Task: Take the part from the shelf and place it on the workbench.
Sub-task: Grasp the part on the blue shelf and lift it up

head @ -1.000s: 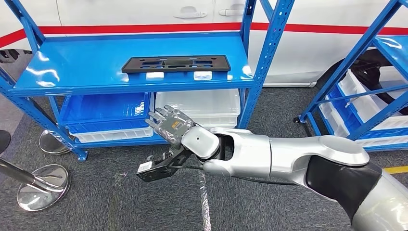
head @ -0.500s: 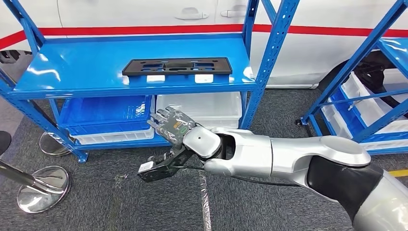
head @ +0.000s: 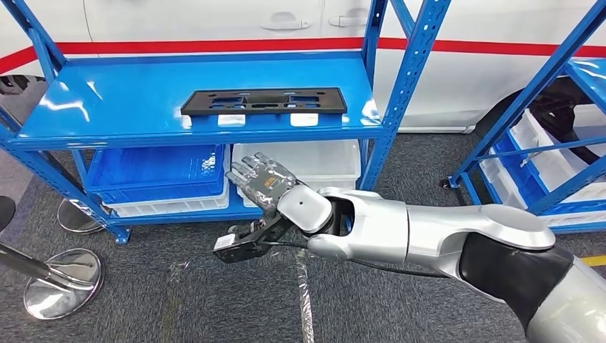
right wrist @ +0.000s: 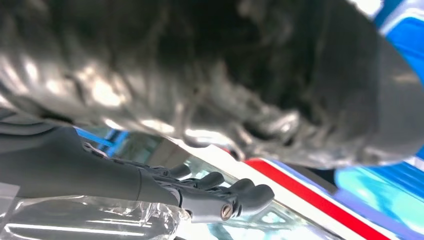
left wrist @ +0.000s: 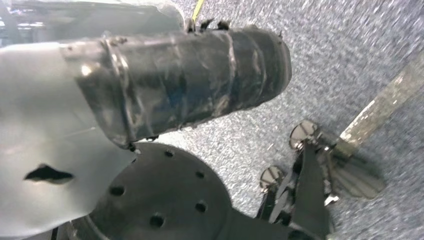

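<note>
Part [head: 263,101], a flat black plate with cutouts, lies on the top level of the blue shelf [head: 107,100], near its front edge. We hold our right hand [head: 263,180] below that level, in front of the lower bins [head: 161,168], well apart from the part; its fingers are spread and hold nothing. Our left hand we cannot tell about from the wrist view. Behind the shelf stands a white car [head: 214,18] with a red stripe.

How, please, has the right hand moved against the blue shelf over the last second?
Yes, the right hand has risen slightly, closer to the blue shelf and its top board.
</note>
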Controlling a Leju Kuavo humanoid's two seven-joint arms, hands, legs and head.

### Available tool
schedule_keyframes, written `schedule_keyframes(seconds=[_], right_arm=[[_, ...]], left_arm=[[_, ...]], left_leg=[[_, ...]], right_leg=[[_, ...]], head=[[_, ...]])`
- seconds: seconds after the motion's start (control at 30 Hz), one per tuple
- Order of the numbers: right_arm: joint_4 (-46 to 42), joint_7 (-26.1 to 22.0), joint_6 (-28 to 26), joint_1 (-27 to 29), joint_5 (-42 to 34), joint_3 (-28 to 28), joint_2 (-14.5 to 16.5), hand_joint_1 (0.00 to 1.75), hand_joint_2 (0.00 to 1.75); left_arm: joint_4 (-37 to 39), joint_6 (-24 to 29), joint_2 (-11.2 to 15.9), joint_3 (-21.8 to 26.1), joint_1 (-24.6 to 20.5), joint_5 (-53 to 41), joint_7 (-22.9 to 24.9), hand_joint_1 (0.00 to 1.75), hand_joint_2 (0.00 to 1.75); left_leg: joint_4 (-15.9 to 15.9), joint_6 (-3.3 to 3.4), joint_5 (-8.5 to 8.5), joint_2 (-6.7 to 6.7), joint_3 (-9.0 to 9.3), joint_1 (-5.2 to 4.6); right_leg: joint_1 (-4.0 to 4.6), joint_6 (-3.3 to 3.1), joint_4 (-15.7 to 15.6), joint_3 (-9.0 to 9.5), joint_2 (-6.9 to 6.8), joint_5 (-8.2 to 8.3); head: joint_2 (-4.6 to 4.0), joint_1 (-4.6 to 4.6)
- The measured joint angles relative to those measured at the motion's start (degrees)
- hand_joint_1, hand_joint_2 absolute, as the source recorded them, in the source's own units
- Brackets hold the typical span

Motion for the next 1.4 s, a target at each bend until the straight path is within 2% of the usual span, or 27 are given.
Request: schedule_keyframes(seconds=[0.07, 0.1, 0.2, 0.23, 0.27, 0.3, 0.33, 0.4, 0.43, 0.53, 0.6, 0.7, 0.73, 0.77, 0.8, 0.87, 0.9, 0.97, 1.03, 1.1, 1.13, 1.2, 1.23, 1.27, 1.3, 1.37, 1.4], right_arm=[[0.0, 0.0, 0.0, 0.1, 0.2, -0.2, 0.0, 0.0, 0.0], [0.0, 0.0, 0.0, 0.1, 0.4, -0.3, 0.0, 0.0, 0.0], [0.0, 0.0, 0.0, 0.5, 0.8, -0.5, 0.0, 0.0, 0.0], [0.0, 0.0, 0.0, 0.8, 0.9, -0.6, 0.0, 0.0, 0.0], [0.0, 0.0, 0.1, 1.0, 1.0, -0.6, 0.0, 0.0, 0.0], [0.0, 0.0, 0.2, 1.2, 1.1, -0.6, 0.0, 0.0, 0.0], [-0.1, 0.0, 0.3, 1.2, 1.2, -0.8, 0.0, 0.0, 0.0], [-0.1, 0.0, 0.4, 1.2, 1.4, -1.1, 0.0, 0.0, 0.0], [-0.2, 0.0, 0.4, 1.2, 1.5, -1.2, 0.0, 0.0, 0.0], [-0.3, 0.0, 0.6, 1.4, 1.6, -1.3, 0.0, 0.0, 0.0], [-0.3, 0.0, 0.7, 1.3, 1.6, -1.5, 0.0, 0.0, 0.0], [-0.3, 0.0, 0.8, 1.4, 1.7, -1.6, 0.0, 0.0, 0.0], [-0.3, 0.0, 0.9, 1.6, 1.7, -1.6, 0.0, 0.0, 0.0], [-0.3, 0.0, 0.9, 1.7, 1.7, -1.6, 0.0, 0.0, 0.0], [-0.3, 0.0, 1.0, 1.8, 1.7, -1.6, 0.0, 0.0, 0.0], [-0.3, 0.0, 1.0, 1.8, 1.8, -1.6, 0.0, 0.0, 0.0], [-0.3, 0.0, 1.0, 1.8, 1.8, -1.6, 0.0, 0.0, 0.0], [-0.3, 0.0, 1.0, 1.7, 1.8, -1.6, 0.0, 0.0, 0.0], [-0.4, 0.0, 0.9, 1.7, 1.7, -1.6, 0.1, 0.0, 0.0], [-0.4, 0.0, 0.9, 1.5, 1.7, -1.6, 0.1, 0.0, 0.0], [-0.4, 0.0, 0.9, 1.5, 1.6, -1.6, 0.1, 0.0, 0.0], [-0.4, 0.0, 0.8, 1.6, 1.6, -1.6, 0.1, 0.0, 0.0], [-0.4, 0.0, 0.8, 1.7, 1.5, -1.6, 0.1, 0.0, 0.0], [-0.4, 0.0, 0.8, 1.9, 1.5, -1.6, 0.1, 0.0, 0.0], [-0.4, 0.0, 0.9, 1.9, 1.5, -1.6, 0.1, 0.0, 0.0], [-0.4, 0.0, 0.9, 1.9, 1.5, -1.6, 0.0, 0.0, 0.0], [-0.4, 0.0, 1.0, 1.9, 1.5, -1.6, 0.0, 0.0, 0.0]], left_arm=[[0.0, 0.0, 0.0, 0.0, 0.1, 0.0, 0.0, 0.0, 0.0], [0.0, 0.0, 0.0, 0.0, 0.1, -0.1, 0.0, 0.0, 0.0], [0.0, 0.0, 0.1, 0.0, 0.1, -0.2, 0.1, 0.0, 0.0], [0.0, 0.1, 0.1, 0.0, 0.1, -0.3, 0.1, 0.0, 0.0], [0.0, 0.2, 0.1, 0.0, 0.1, -0.4, 0.1, 0.0, 0.0], [0.0, 0.3, 0.1, 0.0, 0.1, -0.5, 0.1, 0.0, 0.0], [0.0, 0.4, 0.1, 0.0, 0.1, -0.5, 0.1, 0.0, 0.0], [0.0, 0.7, 0.1, 0.0, 0.1, -0.6, 0.1, 0.0, 0.0], [0.0, 0.7, 0.1, 0.0, 0.1, -0.6, 0.1, 0.0, 0.0], [0.0, 0.7, 0.1, 0.0, 0.0, -0.7, 0.1, 0.0, 0.0], [0.0, 0.8, 0.1, 0.0, 0.0, -0.8, 0.1, 0.0, 0.0], [0.0, 0.9, 0.1, 0.0, 0.0, -0.9, 0.0, 0.0, 0.0], [0.0, 0.9, 0.1, 0.0, 0.1, -1.0, 0.0, 0.0, 0.0], [0.0, 0.9, 0.1, 0.0, 0.1, -1.0, 0.0, 0.0, 0.0], [0.0, 0.9, 0.1, 0.0, 0.1, -1.0, 0.0, 0.0, 0.0], [0.0, 1.0, 0.1, 0.0, 0.1, -1.0, 0.0, 0.0, 0.0], [0.0, 1.0, 0.1, 0.0, 0.1, -1.0, 0.0, 0.0, 0.0], [0.0, 0.9, 0.1, 0.0, 0.0, -1.1, -0.1, 0.0, 0.0], [0.0, 0.8, 0.2, 0.0, 0.0, -1.1, -0.2, 0.0, 0.0], [0.0, 0.7, 0.2, 0.0, 0.0, -1.2, -0.3, 0.0, 0.0], [0.0, 0.7, 0.2, 0.0, 0.0, -1.2, -0.3, 0.0, 0.0], [0.0, 0.7, 0.2, 0.0, 0.0, -1.3, -0.4, 0.0, 0.0], [0.0, 0.7, 0.2, 0.0, 0.0, -1.3, -0.4, 0.0, 0.0], [0.0, 0.7, 0.2, 0.0, 0.0, -1.4, -0.4, 0.0, 0.0], [0.0, 0.8, 0.2, 0.0, 0.1, -1.4, -0.4, 0.0, 0.0], [0.0, 0.8, 0.2, 0.0, 0.2, -1.5, -0.4, 0.0, 0.0], [0.0, 0.9, 0.2, 0.0, 0.1, -1.6, -0.4, 0.0, 0.0]], left_leg=[[-0.4, 0.54, 0.05, 0.0, 0.45, 0.19], [-0.6, 0.83, 0.07, 0.03, 0.73, 0.32], [-0.8, 1.34, -0.17, 0.08, 1.14, 0.42], [-0.8, 1.39, -0.29, 0.06, 1.23, 0.42], [-0.7, 1.37, -0.43, 0.02, 1.39, 0.42], [-0.7, 1.31, -0.61, -0.02, 1.62, 0.43], [-0.7, 1.2, -0.83, -0.07, 1.87, 0.44], [-0.5, 0.78, -1.25, -0.14, 2.14, 0.27], [-0.5, 0.5, -1.37, -0.15, 2.16, 0.19], [-0.7, -0.38, -1.66, -0.1, 2.3, 0.18], [1.5, -0.99, -3.13, 0.02, 1.45, 0.26], [12.0, -1.56, -7.47, 0.09, -4.08, 0.35], [14.8, -1.65, -7.96, 0.1, -5.81, 0.37], [15.4, -1.66, -7.28, 0.1, -6.56, 0.36], [13.8, -1.58, -5.57, 0.1, -6.18, 0.36], [6.2, -1.17, -1.25, 0.11, -3.02, 0.34], [2.8, -0.9, -0.05, 0.11, -1.4, 0.24], [-0.4, -0.39, 0.36, 0.07, 0.14, -0.01], [-0.9, 0.11, 0.36, 0.02, 0.52, 0.09], [-1.5, 0.68, 0.47, 0.03, 1.13, 0.45], [-1.7, 0.93, 0.47, 0.06, 1.39, 0.59], [-1.7, 1.24, 0.25, 0.08, 1.55, 0.63], [-1.7, 1.26, 0.11, 0.07, 1.6, 0.67], [-1.6, 1.21, -0.08, 0.05, 1.7, 0.73], [-1.5, 1.09, -0.32, 0.01, 1.89, 0.82], [-1.2, 0.63, -1.0, -0.08, 2.45, 1.02], [-1.0, 0.31, -1.34, -0.12, 2.62, 1.0]], right_leg=[[-0.08, 0.54, 0.9, -0.26, -0.09, -0.73], [-0.13, 0.83, 2.7, -1.08, -0.15, -1.75], [-0.4, 1.44, 13.3, -6.78, -0.28, -5.83], [-0.48, 1.51, 15.6, -8.32, -0.3, -6.05], [-0.54, 1.5, 15.6, -8.76, -0.33, -5.1], [-0.56, 1.4, 13.3, -8.04, -0.36, -3.2], [-0.57, 1.21, 9.5, -6.46, -0.38, -0.82], [-0.35, 0.74, 2.5, -3.27, -0.34, 1.89], [-0.21, 0.55, 0.8, -2.45, -0.3, 2.17], [-0.2, -0.04, -0.2, -1.88, -0.17, 1.92], [-0.48, -0.66, -0.6, -1.3, -0.16, 1.92], [-0.41, -1.33, -0.8, -0.82, -0.25, 1.62], [-0.34, -1.44, -0.7, -0.73, -0.26, 1.48], [-0.3, -1.5, -0.6, -0.62, -0.24, 1.32], [-0.27, -1.5, -0.5, -0.46, -0.19, 1.12], [-0.23, -1.32, -0.3, -0.02, -0.1, 0.62], [-0.12, -1.13, -0.2, 0.09, -0.05, 0.38], [0.03, -0.62, -0.2, 0.16, -0.01, 0.12], [0.09, -0.07, -0.3, 0.22, -0.02, -0.05], [0.09, 0.49, 1.5, -0.42, -0.11, -1.28], [0.0, 0.74, 4.0, -1.63, -0.15, -2.58], [-0.34, 1.2, 11.3, -5.54, -0.18, -5.53], [-0.55, 1.39, 14.2, -7.35, -0.21, -6.14], [-0.76, 1.57, 15.2, -8.32, -0.25, -5.68], [-0.95, 1.71, 14.0, -8.15, -0.31, -4.14], [-1.26, 1.83, 6.8, -5.14, -0.4, 0.16], [-1.18, 1.79, 3.4, -3.52, -0.39, 1.43]], head=[[0.0, 0.09], [0.0, 0.2], [0.0, 0.43], [0.0, 0.45], [0.0, 0.46], [0.0, 0.48], [0.0, 0.5], [0.0, 0.45], [0.0, 0.42], [0.0, 0.4], [0.0, 0.21], [0.0, -0.07], [0.0, -0.06], [0.0, -0.07], [0.0, -0.07], [0.0, -0.07], [0.0, -0.07], [0.0, -0.05], [0.0, -0.03], [0.0, 0.11], [0.0, 0.19], [0.0, 0.28], [0.0, 0.28], [0.0, 0.28], [0.0, 0.28], [0.0, 0.27], [0.0, 0.28]])
